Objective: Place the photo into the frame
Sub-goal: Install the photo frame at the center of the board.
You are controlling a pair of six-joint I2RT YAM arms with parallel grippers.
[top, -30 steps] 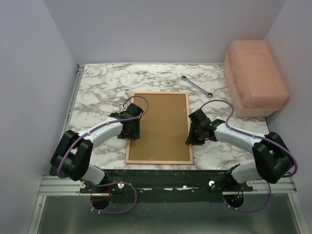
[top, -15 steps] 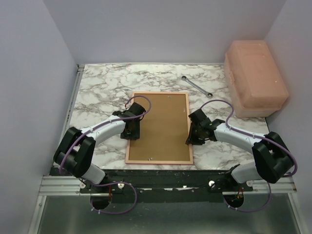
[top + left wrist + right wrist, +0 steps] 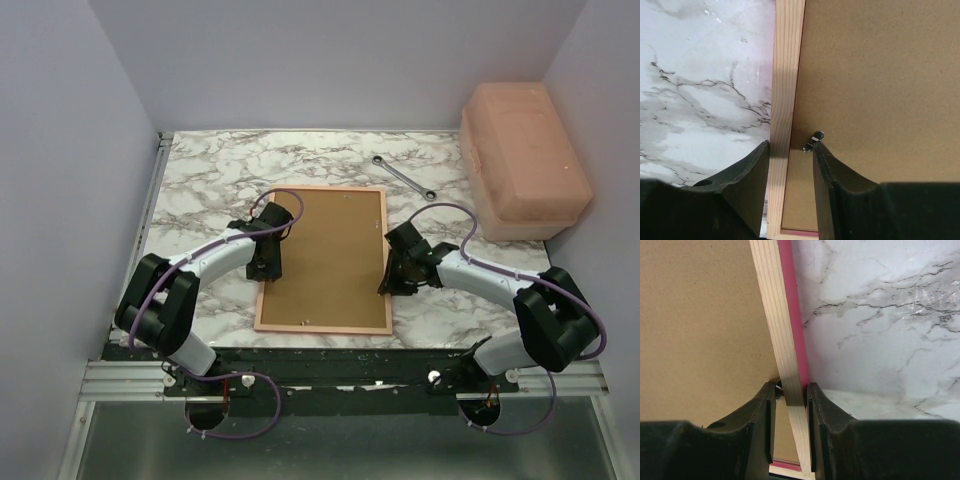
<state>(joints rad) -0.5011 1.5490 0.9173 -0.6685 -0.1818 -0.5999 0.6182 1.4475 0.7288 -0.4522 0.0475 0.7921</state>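
Note:
The frame (image 3: 330,188) lies face down on the marble table (image 3: 200,190), pale wood reverse up. The brown backing panel (image 3: 330,255) sits in it. The photo is hidden. My left gripper (image 3: 267,272) is open and straddles the frame's left rail (image 3: 787,60), with its inner finger by a small metal clip (image 3: 812,141) on the backing panel (image 3: 880,75). My right gripper (image 3: 388,286) is shut on the right rail (image 3: 772,300), whose pink side edge (image 3: 790,290) shows, with the backing panel (image 3: 700,315) to its left.
A metal wrench (image 3: 403,178) lies behind the frame. A large salmon-pink box (image 3: 522,160) stands at the right. Walls close in the left, back and right. The frame's near edge lies close to the table's front edge.
My left gripper has stayed at about the same spot on the left rail. The frame has shifted slightly to the left. My right gripper has stayed on the right rail.

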